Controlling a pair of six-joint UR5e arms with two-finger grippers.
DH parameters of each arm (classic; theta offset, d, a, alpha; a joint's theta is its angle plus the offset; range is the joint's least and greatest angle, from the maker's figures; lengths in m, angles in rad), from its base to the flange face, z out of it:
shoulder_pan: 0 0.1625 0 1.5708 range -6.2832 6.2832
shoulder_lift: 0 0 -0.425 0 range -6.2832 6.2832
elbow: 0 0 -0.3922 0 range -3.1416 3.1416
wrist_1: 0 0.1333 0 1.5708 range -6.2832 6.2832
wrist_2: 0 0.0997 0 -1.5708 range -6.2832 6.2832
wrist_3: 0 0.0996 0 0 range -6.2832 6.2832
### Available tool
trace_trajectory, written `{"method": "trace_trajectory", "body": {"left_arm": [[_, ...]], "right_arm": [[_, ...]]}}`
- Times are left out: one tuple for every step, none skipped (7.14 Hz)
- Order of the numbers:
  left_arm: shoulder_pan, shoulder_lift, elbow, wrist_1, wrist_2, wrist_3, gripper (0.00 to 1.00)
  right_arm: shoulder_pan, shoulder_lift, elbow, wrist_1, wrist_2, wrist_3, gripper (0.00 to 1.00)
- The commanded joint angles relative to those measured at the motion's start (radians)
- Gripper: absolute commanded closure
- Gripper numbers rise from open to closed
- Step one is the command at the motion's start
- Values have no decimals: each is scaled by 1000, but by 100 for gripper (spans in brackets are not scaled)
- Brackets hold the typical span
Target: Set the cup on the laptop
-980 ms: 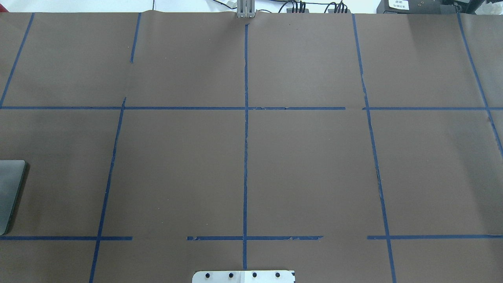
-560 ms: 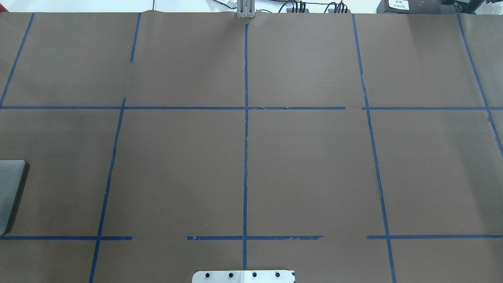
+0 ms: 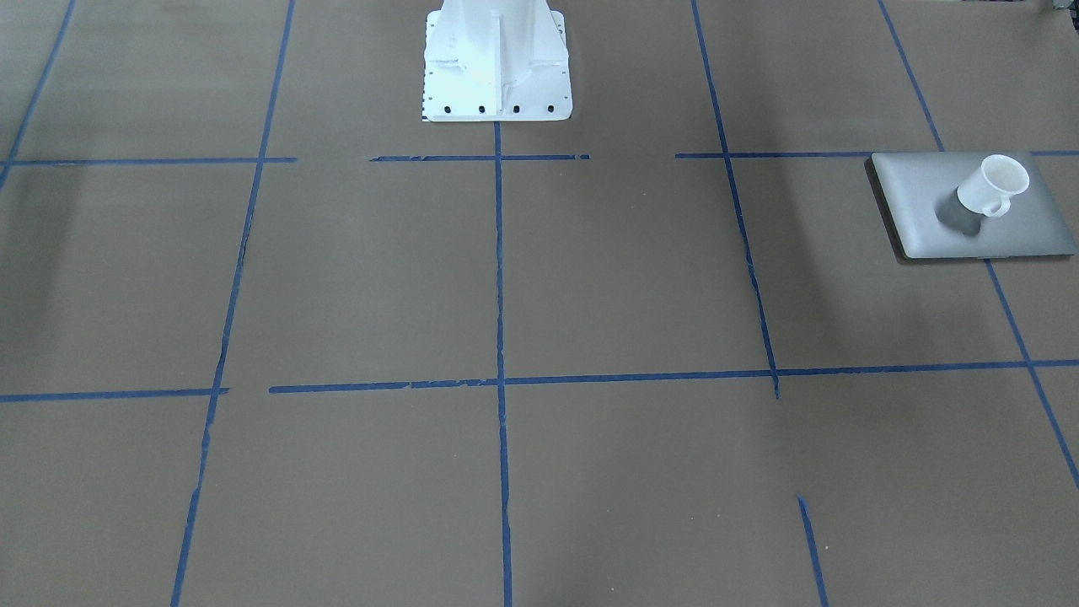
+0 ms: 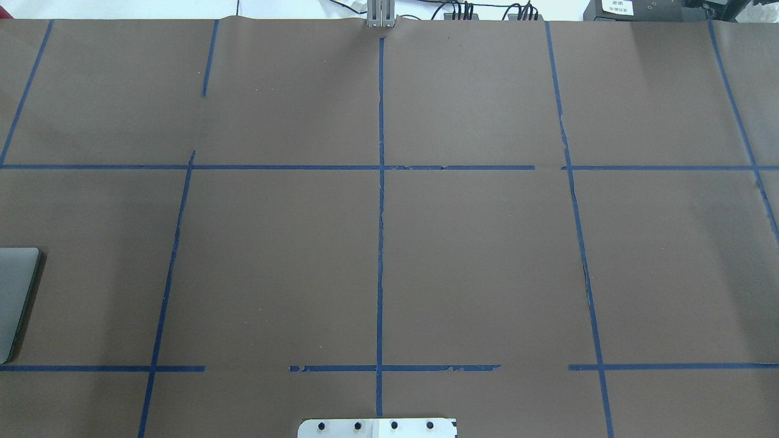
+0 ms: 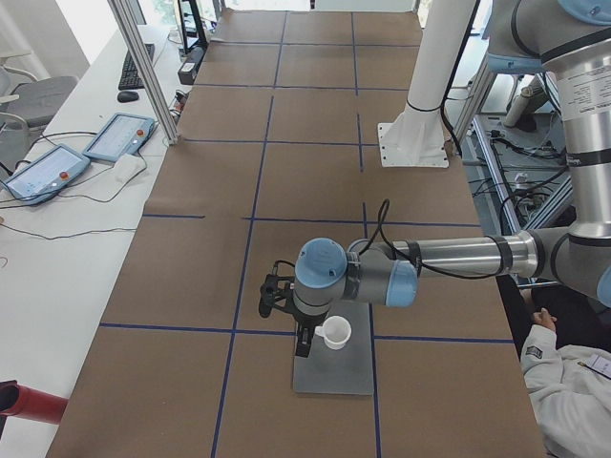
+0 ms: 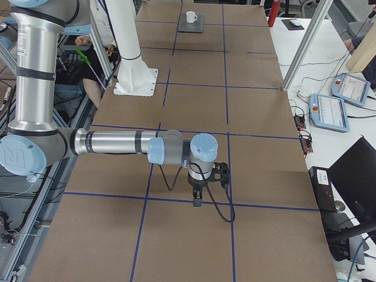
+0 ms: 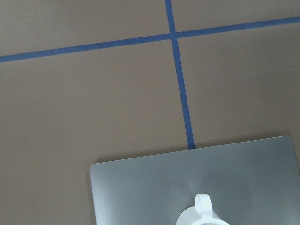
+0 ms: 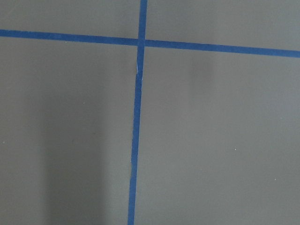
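The small white cup (image 3: 995,185) stands upright on the closed silver-grey laptop (image 3: 919,211), handle towards the operators' side. In the left wrist view the cup's handle and rim (image 7: 204,213) show at the bottom edge, on the laptop's lid (image 7: 154,187). Only a corner of the laptop (image 4: 15,298) shows in the overhead view. My left gripper (image 5: 304,341) hangs just beside and above the cup (image 5: 334,332); I cannot tell if it is open or shut. My right gripper (image 6: 198,198) points down over bare table far from the cup (image 6: 190,16); its state cannot be told.
Brown paper with a grid of blue tape lines (image 3: 499,270) covers the table. The robot's white base (image 3: 496,59) stands at the middle of the near edge. Teach pendants (image 5: 57,162) and cables lie beyond the far edge.
In the overhead view the shadow over the laptop's corner at the left edge has lifted, so the corner looks lighter. Nothing else has moved there.
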Motion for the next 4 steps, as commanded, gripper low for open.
{"method": "trace_trajectory", "body": {"left_arm": [[-14,-65,-67,204,30,31,0],[-11,-63,-59,203,59,11,0],[-9,-59,-48,191,67,-17,0],[-5,-60,-12,154,69,-18,0]], "right_arm": [[0,1,0,0,0,0,0],[0,-1,0,-1,-2,0,0],[0,-1,0,0,0,0,0],[0,-1,0,0,0,0,0]]}}
